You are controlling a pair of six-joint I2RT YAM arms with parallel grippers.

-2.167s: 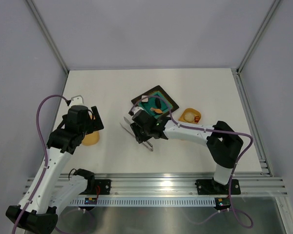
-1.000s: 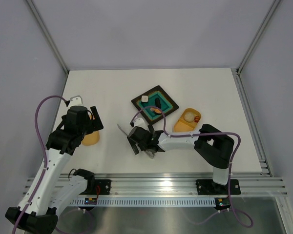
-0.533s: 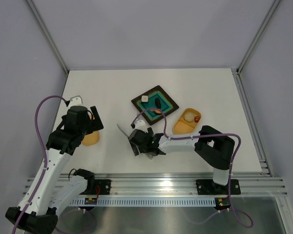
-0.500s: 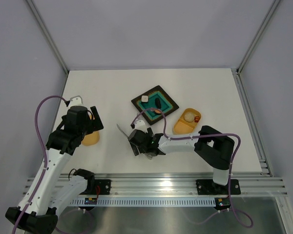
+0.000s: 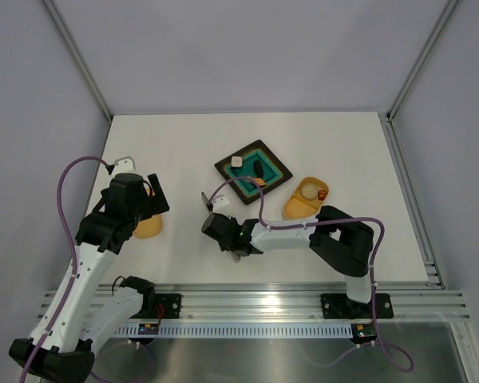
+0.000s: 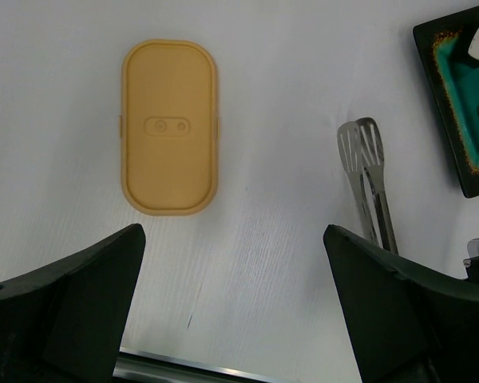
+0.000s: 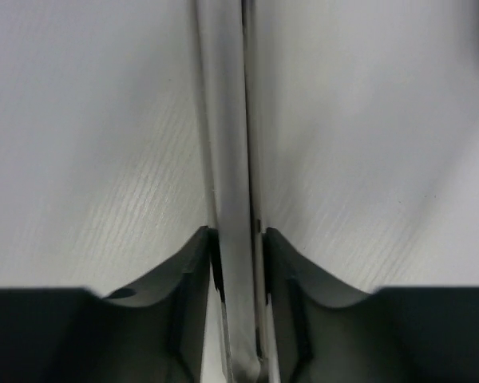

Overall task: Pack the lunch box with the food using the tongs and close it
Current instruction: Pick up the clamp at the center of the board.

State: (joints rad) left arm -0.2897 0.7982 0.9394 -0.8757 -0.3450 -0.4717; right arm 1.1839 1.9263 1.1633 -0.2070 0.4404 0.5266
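Two slim silver arms lie pressed almost together: the tongs (image 6: 367, 171), thin bright metal with flat slotted tips. They rest on the white table (image 5: 184, 144), just near-left of the teal plate (image 5: 235, 155), right of the yellow lid (image 6: 168, 128) and well left of the lunch box (image 5: 291, 209). Their long axis runs from near-right to far-left, with the tips pointing far-left. The right gripper (image 7: 238, 239) straddles the shank, a dark finger (image 7: 193, 271) tight against each side, and the metal runs straight out between them. The left gripper (image 6: 231, 239) hangs above the lid, fingers spread wide, holding nothing.
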